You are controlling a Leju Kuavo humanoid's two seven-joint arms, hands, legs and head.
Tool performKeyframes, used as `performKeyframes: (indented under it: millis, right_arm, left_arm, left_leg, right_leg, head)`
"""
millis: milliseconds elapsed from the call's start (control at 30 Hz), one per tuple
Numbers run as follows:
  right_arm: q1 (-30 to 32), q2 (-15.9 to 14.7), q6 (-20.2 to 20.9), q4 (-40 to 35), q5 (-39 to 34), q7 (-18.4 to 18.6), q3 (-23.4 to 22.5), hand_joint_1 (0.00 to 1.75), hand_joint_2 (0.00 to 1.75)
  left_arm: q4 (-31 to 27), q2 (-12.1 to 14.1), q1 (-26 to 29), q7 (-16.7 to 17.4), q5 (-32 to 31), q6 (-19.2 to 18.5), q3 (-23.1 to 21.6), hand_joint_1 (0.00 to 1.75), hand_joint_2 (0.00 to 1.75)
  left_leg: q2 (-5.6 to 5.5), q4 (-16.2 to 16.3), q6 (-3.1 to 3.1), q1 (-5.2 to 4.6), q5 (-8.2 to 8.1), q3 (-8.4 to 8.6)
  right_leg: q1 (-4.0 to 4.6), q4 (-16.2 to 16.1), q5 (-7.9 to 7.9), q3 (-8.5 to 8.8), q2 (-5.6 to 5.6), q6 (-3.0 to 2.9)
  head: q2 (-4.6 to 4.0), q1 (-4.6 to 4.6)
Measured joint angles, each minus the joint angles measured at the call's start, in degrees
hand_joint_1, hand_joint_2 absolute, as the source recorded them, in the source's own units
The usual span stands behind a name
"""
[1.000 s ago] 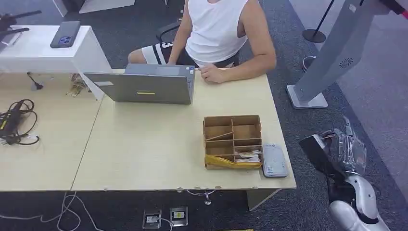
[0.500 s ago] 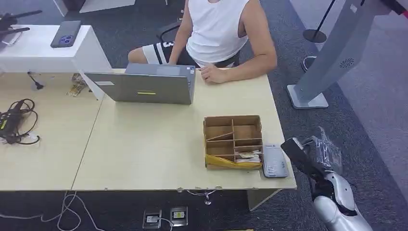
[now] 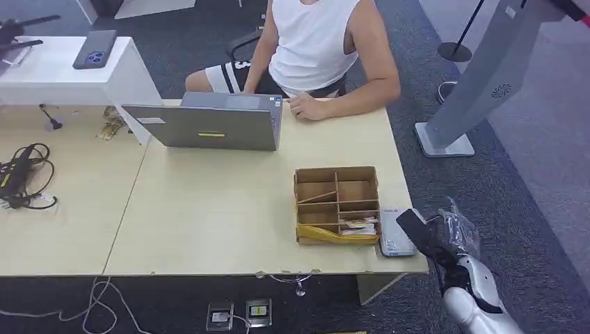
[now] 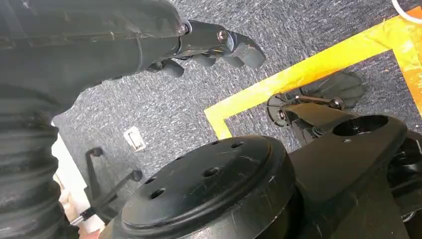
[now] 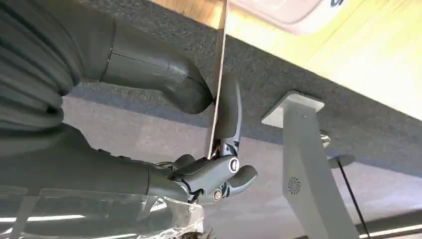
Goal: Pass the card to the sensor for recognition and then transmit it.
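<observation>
Right hand (image 3: 445,233), pinching the card (image 5: 217,79) between thumb and finger, is closing in on the sensor (image 3: 394,235) at the desk (image 3: 209,209) near right corner, having advanced from off the edge; recognition appears imminent. Left hand (image 4: 214,47) is hanging empty, fingers extended.

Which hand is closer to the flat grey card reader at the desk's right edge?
Right. The right hand, pinching a thin card, reaches the flat grey card reader beside the cardboard box. The left hand hangs low over the carpet, away from the desk.
</observation>
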Motion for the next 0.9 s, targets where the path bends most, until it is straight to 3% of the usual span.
performKeyframes:
  millis: [300,633,900]
  right_arm:
    - [-1.18,0.59,-0.31,1.94,-0.17,-0.24,0.92,1.75,1.75]
    - [-2.24,0.94,-6.6,3.78,0.0,-0.29,1.97,1.75,1.75]
    - [-2.92,0.87,-7.23,3.78,0.11,0.81,2.16,1.75,1.75]
  left_arm:
    - [0.0,-0.02,0.02,0.0,0.0,0.0,0.0,0.0,1.75]
    - [0.0,0.0,0.01,0.0,0.0,0.0,0.0,0.0,1.75]
    - [0.0,0.0,0.02,0.0,0.0,0.0,0.0,0.0,1.75]
  left_leg:
    - [0.02,0.0,0.0,0.0,0.0,0.02]
    - [0.01,0.0,0.0,0.0,0.0,0.02]
    - [0.01,0.0,0.0,0.0,0.0,0.02]
  right_leg:
    - [0.0,0.0,0.0,0.0,0.02,0.0]
    - [0.0,0.0,0.0,0.01,0.02,0.0]
    - [0.0,0.0,0.0,0.01,0.02,0.0]
  head:
    - [0.0,0.0]
    - [0.0,0.0]
    - [0.0,0.02]
